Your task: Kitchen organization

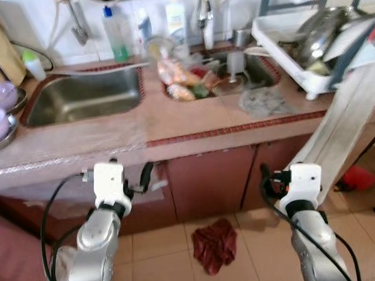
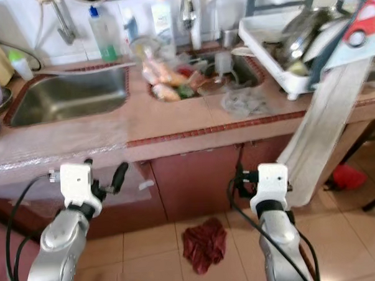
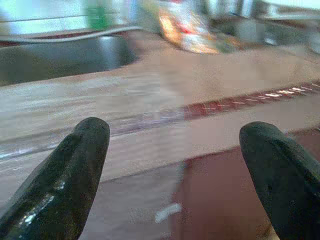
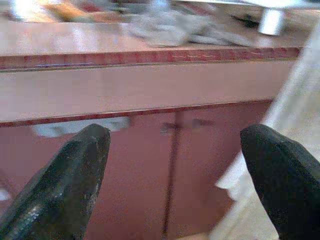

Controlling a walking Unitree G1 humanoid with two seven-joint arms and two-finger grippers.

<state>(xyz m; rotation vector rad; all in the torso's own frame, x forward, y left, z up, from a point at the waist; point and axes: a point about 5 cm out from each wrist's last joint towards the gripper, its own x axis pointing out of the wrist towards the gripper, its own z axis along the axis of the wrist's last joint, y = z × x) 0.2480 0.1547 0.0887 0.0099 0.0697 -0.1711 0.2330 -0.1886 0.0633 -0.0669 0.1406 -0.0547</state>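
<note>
Both grippers, left [image 3: 175,175] & right [image 4: 175,175], are hovering spread, empty, below pink counter edge [image 1: 175,138]. Clear food bags [image 1: 185,78] sitting by steel sink [image 1: 86,95]. Risk: red rag [image 1: 214,244] on floor snagging feet.

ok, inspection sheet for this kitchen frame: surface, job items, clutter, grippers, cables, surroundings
Surface: pinkish countertop, two sinks set in it.
Job's things: left sink empty; right sink crowded with food packets and a cup; dish rack holding metal cookware.
Clutter: crumpled plastic on the counter; red rag on the floor.
Grippers: left gripper and right gripper open, below the counter edge, facing the cabinets.
Cables: black cable looping by the left arm.
Surroundings: cloth hanging off the counter.
</note>
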